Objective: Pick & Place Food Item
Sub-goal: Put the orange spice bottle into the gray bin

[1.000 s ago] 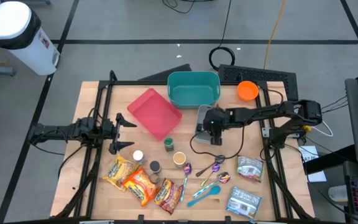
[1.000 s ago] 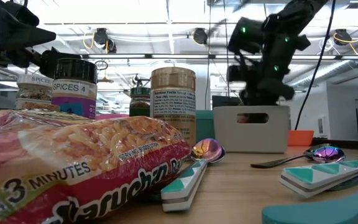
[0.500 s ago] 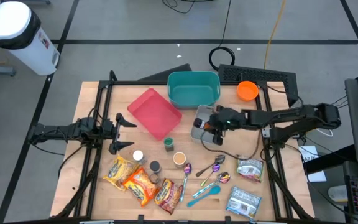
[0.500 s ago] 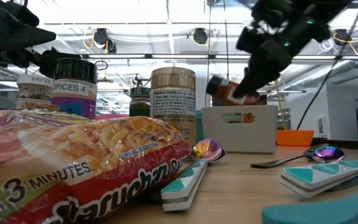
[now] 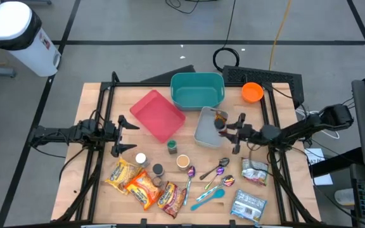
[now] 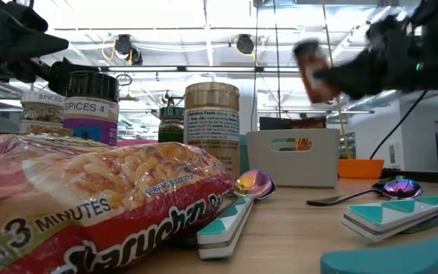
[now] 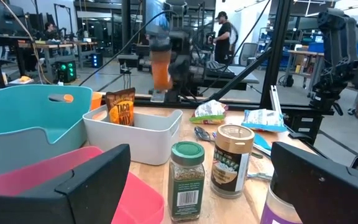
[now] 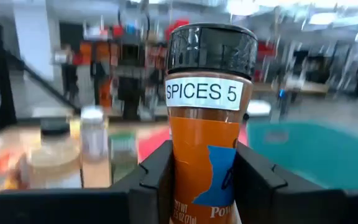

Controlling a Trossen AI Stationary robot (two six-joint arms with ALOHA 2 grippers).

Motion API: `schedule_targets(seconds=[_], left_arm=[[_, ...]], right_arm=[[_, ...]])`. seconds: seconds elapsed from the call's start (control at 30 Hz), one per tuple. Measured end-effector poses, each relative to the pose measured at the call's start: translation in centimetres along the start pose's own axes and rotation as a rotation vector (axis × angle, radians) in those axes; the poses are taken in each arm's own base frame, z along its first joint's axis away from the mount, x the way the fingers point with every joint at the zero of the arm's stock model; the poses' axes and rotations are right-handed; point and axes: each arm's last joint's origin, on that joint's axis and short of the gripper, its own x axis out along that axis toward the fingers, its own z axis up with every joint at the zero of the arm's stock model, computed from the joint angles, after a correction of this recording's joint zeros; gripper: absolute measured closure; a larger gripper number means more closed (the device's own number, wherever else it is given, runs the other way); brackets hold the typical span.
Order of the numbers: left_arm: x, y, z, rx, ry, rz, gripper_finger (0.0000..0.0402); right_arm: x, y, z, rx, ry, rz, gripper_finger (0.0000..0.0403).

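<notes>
While its dark fingers clamp an orange spice jar [image 8: 209, 124] labelled "SPICES 5" with a black lid, the right pincer [image 5: 225, 128] hangs right of centre in the overhead frame, at the right-hand edge of the grey bin [image 5: 206, 126] on the wooden desk [image 5: 100, 107]; in the level view the jar [image 6: 308, 68] shows lifted well above the bin [image 6: 291, 156], upper right of the frame. A brown taco packet [image 7: 121, 107] stands inside that bin. Behind the bin, toward the top of the overhead frame, sit a teal tub [image 5: 198, 90] and an orange bowl [image 5: 252, 92], with a red tray [image 5: 156, 114] to the left. Below the bin lie spoons [image 5: 220, 170], silver pouches [image 5: 255, 171] and, at lower left, noodle packets [image 5: 141, 184], with four small jars [image 5: 172, 147] between tray and packets. At the left of the overhead frame the left pincer [image 5: 123, 133] waits just left of the red tray, its fingers spread wide with nothing between them.
</notes>
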Motion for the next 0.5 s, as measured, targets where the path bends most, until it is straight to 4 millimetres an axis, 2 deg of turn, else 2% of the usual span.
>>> schedule_targets(seconds=[0.1, 0.27, 0.5], left_arm=[[0.0, 0.0, 0.01, 0.0, -0.001, 0.0, 0.0005], [0.0, 0.0, 0.01, 0.0, -0.001, 0.0, 0.0005], [0.0, 0.0, 0.0, 0.0, 0.0, -0.001, 0.0005]], right_arm=[[-0.07, 0.16, -0.42, -0.049, 0.04, -0.008, 0.0292], [-0.02, 0.2, -0.74, -0.029, 0.071, 0.0, 0.0292], [0.01, 0.33, -0.57, -0.046, 0.053, 0.046, 0.0292]])
